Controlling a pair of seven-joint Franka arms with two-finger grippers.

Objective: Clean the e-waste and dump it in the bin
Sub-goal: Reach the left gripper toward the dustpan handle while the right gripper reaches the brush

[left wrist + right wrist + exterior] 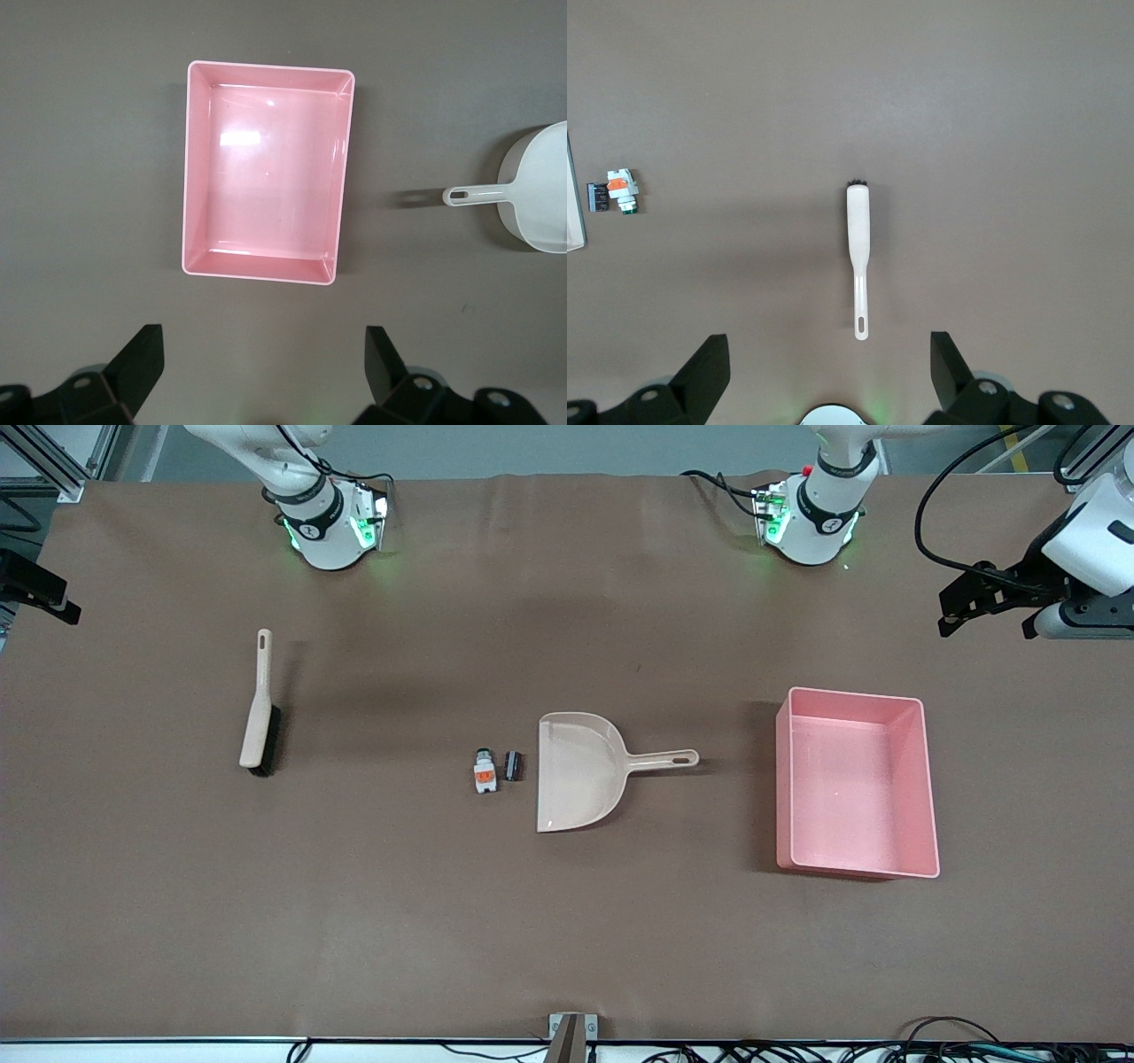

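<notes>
The e-waste is two tiny parts lying side by side mid-table: a white-grey piece with an orange patch point(484, 771) point(622, 190) and a small black block point(512, 765) point(597, 197). Both rest just off the mouth of the beige dustpan point(576, 771) point(536, 190). The pink bin point(856, 779) point(266, 173) stands empty toward the left arm's end. High over the table by the bin, my left gripper point(264, 341) is open and holds nothing. Above the brush point(260, 704) point(858, 239), my right gripper point(829, 347) is open too and also empty.
The brush lies toward the right arm's end, handle pointing at the robot bases. The dustpan's handle points toward the bin. My black-and-white left gripper and wrist jut in over the table's edge at the left arm's end.
</notes>
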